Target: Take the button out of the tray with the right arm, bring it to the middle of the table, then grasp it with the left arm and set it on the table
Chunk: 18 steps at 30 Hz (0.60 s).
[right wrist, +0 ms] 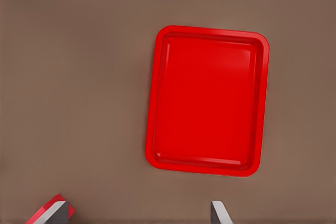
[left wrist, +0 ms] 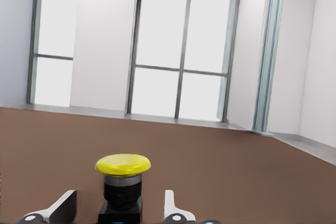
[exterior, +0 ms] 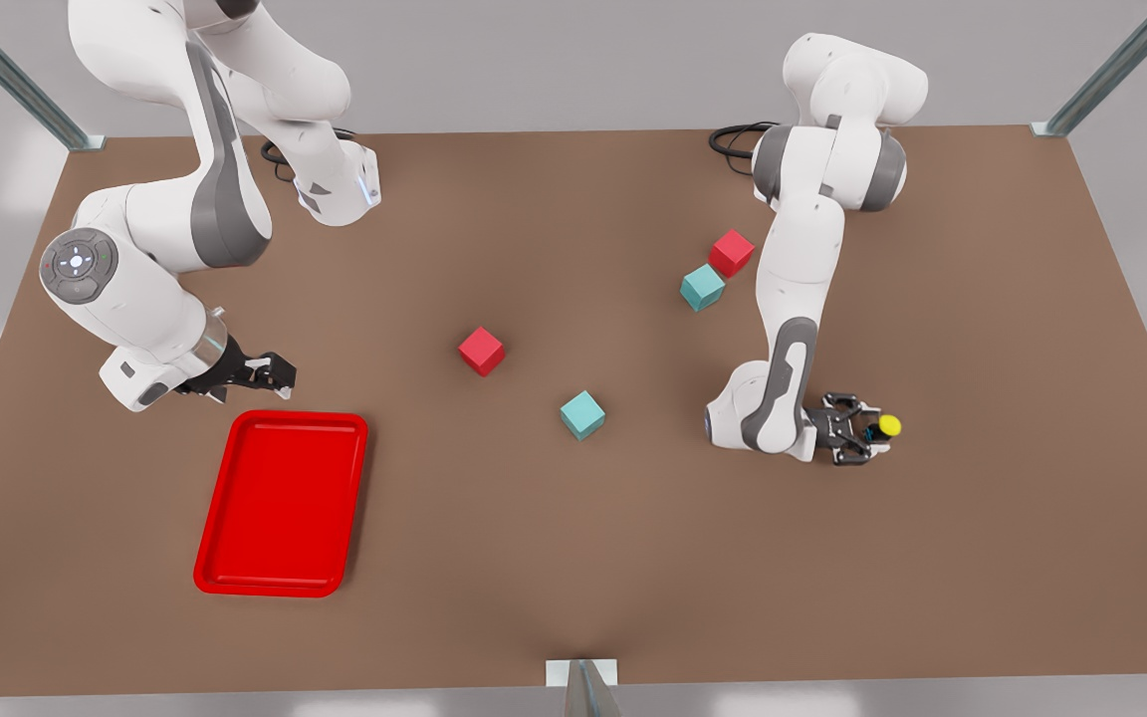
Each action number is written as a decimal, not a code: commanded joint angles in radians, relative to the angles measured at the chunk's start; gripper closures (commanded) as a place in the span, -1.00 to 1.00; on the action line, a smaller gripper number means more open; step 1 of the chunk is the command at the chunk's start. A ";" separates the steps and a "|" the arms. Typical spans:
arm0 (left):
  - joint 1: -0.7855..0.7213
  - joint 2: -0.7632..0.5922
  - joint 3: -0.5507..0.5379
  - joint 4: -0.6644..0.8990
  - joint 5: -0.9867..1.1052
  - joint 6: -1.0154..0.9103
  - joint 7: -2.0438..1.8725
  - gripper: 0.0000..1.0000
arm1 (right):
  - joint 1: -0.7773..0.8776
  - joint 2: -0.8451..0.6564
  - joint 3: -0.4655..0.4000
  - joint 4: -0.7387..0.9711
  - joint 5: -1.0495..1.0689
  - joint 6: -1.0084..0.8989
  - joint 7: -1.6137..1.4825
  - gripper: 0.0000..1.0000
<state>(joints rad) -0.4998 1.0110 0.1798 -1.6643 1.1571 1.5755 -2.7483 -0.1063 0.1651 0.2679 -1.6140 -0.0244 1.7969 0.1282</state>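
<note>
— Where is the button (exterior: 889,426) seen?
— On the desk (exterior: 573,558) at the right, between the left pincer's (exterior: 867,435) parted fingers — seemingly untouched.
— The other?
— The right pincer (exterior: 280,373) is held spread above the tray (exterior: 282,503).

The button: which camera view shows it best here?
The left wrist view: the button stands upright on the table between the left gripper's open fingers, yellow cap and dark body plain. In the front view it is a small yellow dot at that gripper.
</note>
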 commanded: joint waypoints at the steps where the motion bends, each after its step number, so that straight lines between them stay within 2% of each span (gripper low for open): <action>1: -0.008 -0.005 -0.002 -0.014 -0.002 -0.014 -0.059 -1.00 | -0.001 -0.001 0.001 0.000 0.000 -0.002 -0.002 -1.00; 18: -0.103 -0.066 -0.020 -0.058 -0.080 -0.104 -0.018 -1.00 | 0.000 -0.001 0.001 0.000 0.001 0.001 0.001 -1.00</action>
<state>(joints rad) -0.5986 0.9478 0.1594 -1.7229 1.1041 1.5074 -2.7764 -0.1049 0.1651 0.2679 -1.6137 -0.0238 1.7978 0.1290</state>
